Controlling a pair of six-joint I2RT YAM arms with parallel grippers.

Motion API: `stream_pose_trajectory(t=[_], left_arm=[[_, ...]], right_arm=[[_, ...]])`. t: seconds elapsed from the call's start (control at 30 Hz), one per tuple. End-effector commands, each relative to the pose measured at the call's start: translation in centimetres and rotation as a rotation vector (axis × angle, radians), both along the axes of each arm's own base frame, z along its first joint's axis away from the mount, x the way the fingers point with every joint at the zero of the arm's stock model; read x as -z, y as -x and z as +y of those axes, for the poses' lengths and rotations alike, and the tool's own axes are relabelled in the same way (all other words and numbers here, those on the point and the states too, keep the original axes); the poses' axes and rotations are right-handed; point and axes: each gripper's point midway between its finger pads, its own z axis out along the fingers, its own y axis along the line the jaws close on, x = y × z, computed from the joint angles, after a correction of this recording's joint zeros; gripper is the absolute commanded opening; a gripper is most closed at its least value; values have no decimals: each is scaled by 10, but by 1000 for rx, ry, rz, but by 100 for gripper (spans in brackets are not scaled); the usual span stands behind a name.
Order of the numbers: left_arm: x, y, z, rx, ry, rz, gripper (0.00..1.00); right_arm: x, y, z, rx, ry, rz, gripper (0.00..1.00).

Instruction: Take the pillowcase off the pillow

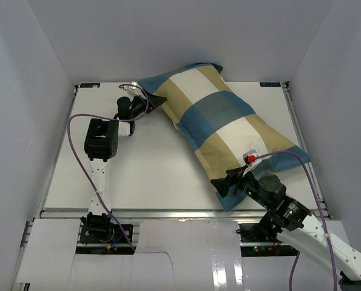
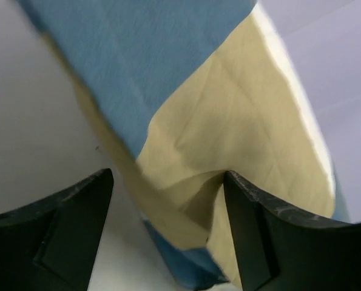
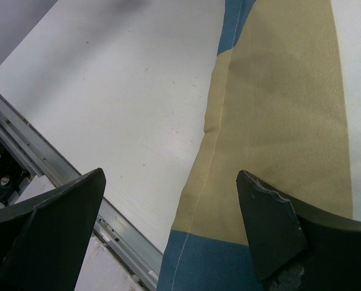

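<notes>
Blue-tan-cream pillowcase (image 1: 222,118) lies diagonally on the counter (image 1: 150,170), pillow hidden inside. Your left fingers (image 2: 65,230) gape around its far corner, right fingers (image 3: 277,224) spread at the near end, nothing gripped. Likely opposing ends for pulling apart.

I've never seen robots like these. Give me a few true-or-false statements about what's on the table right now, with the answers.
1. The pillowcase lies slantwise across the table. True.
2. Both grippers are clamped shut. False: the left gripper and the right gripper both stand open.
3. The left gripper is at the pillowcase's far corner, and the right gripper is at its near end. True.
4. The pillowcase lies flat and empty. False: it looks plump and filled.
</notes>
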Motion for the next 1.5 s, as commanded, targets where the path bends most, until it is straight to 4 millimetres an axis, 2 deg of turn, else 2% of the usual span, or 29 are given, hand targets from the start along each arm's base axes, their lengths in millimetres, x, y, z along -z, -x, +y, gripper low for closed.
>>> stream_pose_trajectory(t=[0.0, 0.03, 0.07, 0.13, 0.17, 0.23, 0.27, 0.3, 0.33, 0.37, 0.4, 0.43, 0.47, 0.5, 0.53, 0.57, 0.67, 0.7, 0.77, 0.8, 0.97, 1.03, 1.1, 1.13, 1.2, 1.23, 1.27, 1.4, 1.47], left_arm=[[-69, -8, -12, 64, 93, -165, 81], [-64, -9, -12, 66, 110, -149, 75], [-66, -8, -13, 70, 123, -145, 58], [-69, -5, -12, 68, 145, -123, 38], [-71, -1, -11, 65, 147, -116, 23], [-60, 12, -5, 38, 140, -66, 9], [-88, 18, 2, -1, 148, -108, 0], [-90, 24, 6, -26, 143, -95, 0], [-76, 38, 11, -48, 124, -45, 0], [-109, 49, 15, -73, 124, -92, 0], [-114, 59, 16, -85, 117, -85, 0], [-98, 76, 18, -98, 94, -33, 0], [-128, 91, 22, -142, 95, -64, 0], [-131, 103, 23, -170, 87, -57, 0], [-112, 124, 20, -179, 49, -16, 0], [-135, 141, 22, -195, 44, -42, 0], [-128, 171, 25, -256, -23, 10, 0], [-153, 183, 28, -283, -22, -41, 0], [-156, 198, 29, -289, -58, -16, 0], [-179, 210, 33, -298, -38, -56, 0], [-216, 240, 45, -327, -51, -70, 0], [-227, 252, 48, -328, -60, -73, 0], [-253, 260, 53, -340, -63, -111, 0], [-253, 265, 53, -332, -75, -94, 0], [-276, 272, 56, -336, -67, -127, 0], [-274, 277, 58, -339, -84, -100, 0], [-290, 281, 60, -341, -83, -129, 0], [-315, 290, 61, -334, -87, -130, 0], [-325, 295, 57, -304, -69, -138, 0]], right_arm=[[-18, -3, 3, -8, -29, -62, 94], [-17, -4, 3, -7, -25, -61, 94], [-14, -5, 4, -7, -14, -53, 94], [-13, -5, 5, -11, -6, -48, 94], [-11, -5, 6, -17, -1, -40, 94], [-12, -6, 8, -14, -8, -37, 94], [-12, -7, 8, -8, -13, -36, 94], [-10, -15, 4, 45, -13, -42, 94], [-1, -20, 1, 80, -3, -21, 94], [7, -24, -2, 108, 19, -10, 95], [13, -26, -3, 120, 48, 3, 96], [24, -27, -3, 117, 95, 37, 96], [28, -26, -1, 106, 119, 55, 97], [29, -26, 1, 101, 137, 73, 97], [29, -28, 4, 101, 165, 103, 97], [28, -28, 5, 100, 176, 114, 95], [27, -31, 8, 122, 219, 116, 91], [26, -33, 7, 136, 229, 112, 90], [21, -39, 0, 192, 261, 90, 90], [19, -42, -4, 217, 278, 75, 90], [-4, -63, -28, 377, 351, 2, 90], [-19, -66, -26, 374, 335, -21, 90], [-34, -68, -26, 376, 319, -54, 90], [-42, -70, -29, 393, 317, -67, 90], [-70, -71, -34, 415, 289, -103, 90], [-80, -73, -40, 438, 301, -129, 90], [-102, -73, -44, 455, 268, -164, 90], [-150, -79, -51, 487, 262, -262, 90], [-159, -80, -45, 463, 273, -272, 90]])
